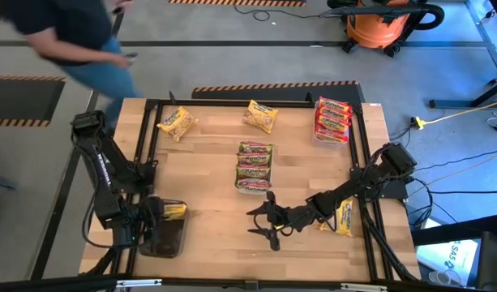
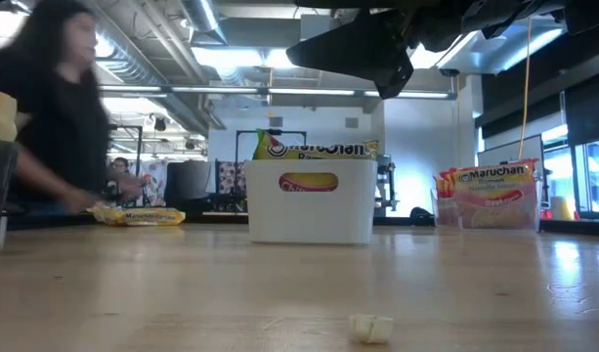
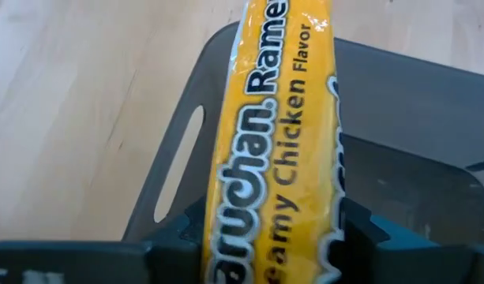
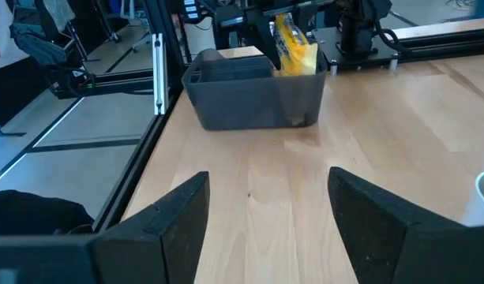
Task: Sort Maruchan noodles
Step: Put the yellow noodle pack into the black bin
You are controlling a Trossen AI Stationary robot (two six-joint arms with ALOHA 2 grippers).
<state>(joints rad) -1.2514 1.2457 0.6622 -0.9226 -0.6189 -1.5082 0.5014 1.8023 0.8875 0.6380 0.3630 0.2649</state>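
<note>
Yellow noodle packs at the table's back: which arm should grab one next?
Probably the right. The right gripper is open and empty, while the left gripper holds a yellow pack over the dark bin.

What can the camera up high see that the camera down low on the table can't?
Only the high view shows the left gripper shut on a yellow packet over the dark bin, the open right gripper, and one more yellow packet behind the white bin. Only the low view shows a small crumpled scrap and the ceiling lights. Both show the white bin of green packets, the red packets and a person.
</note>
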